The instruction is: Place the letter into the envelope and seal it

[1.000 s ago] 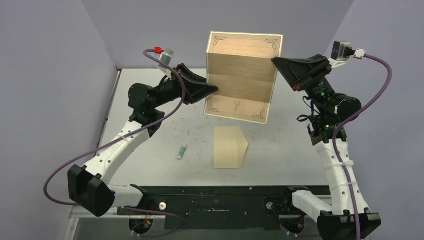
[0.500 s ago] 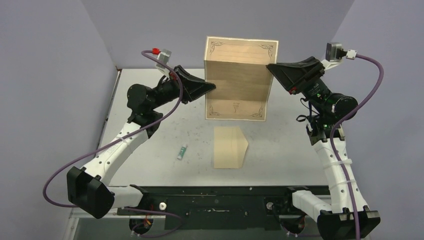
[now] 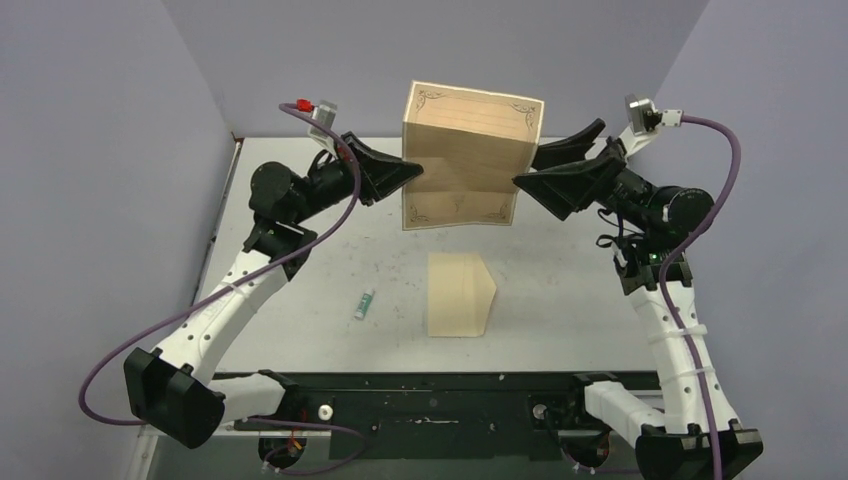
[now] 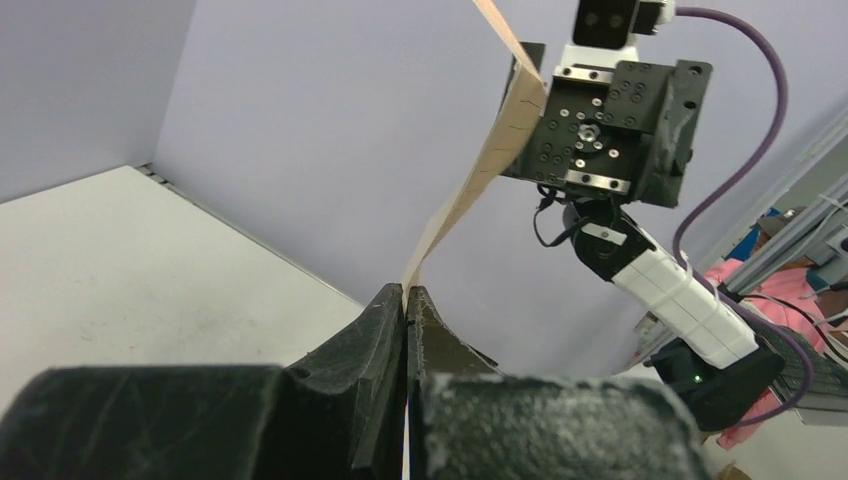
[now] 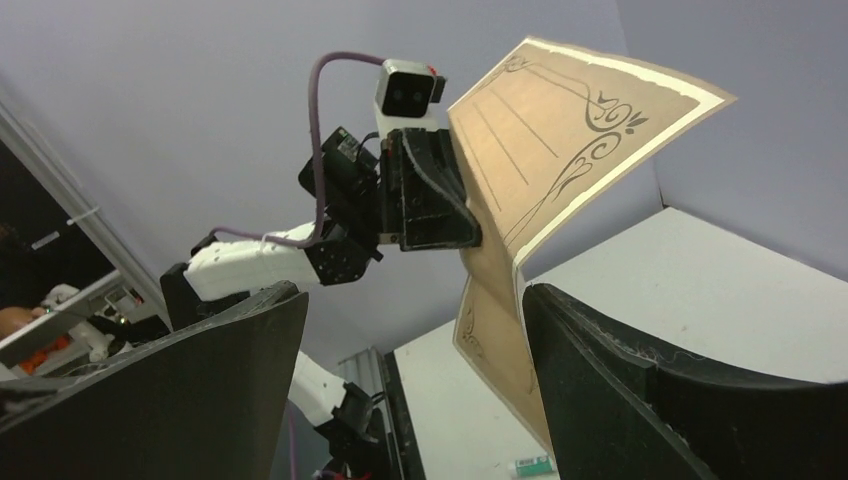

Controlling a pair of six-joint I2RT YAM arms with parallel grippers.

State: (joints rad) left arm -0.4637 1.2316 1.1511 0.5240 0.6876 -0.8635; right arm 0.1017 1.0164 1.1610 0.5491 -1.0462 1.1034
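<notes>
The letter (image 3: 465, 150), a brownish sheet with a dark ornate border, hangs in the air above the table's far half, bent along its folds. My left gripper (image 3: 415, 172) is shut on its left edge; in the left wrist view the sheet (image 4: 470, 190) rises from between the closed fingertips (image 4: 407, 292). My right gripper (image 3: 528, 170) stands open at the letter's right edge. In the right wrist view the letter (image 5: 560, 140) lies close against one finger (image 5: 600, 380), unpinched. The pale tan envelope (image 3: 460, 295) lies flat on the table below.
A small green and white glue stick (image 3: 364, 304) lies on the table left of the envelope. Purple walls close in at the back and both sides. The black base rail (image 3: 430, 400) runs along the near edge.
My right gripper has opened and let go of the letter's right edge. The sheet now hangs bent from the left gripper alone and has shifted slightly left.
</notes>
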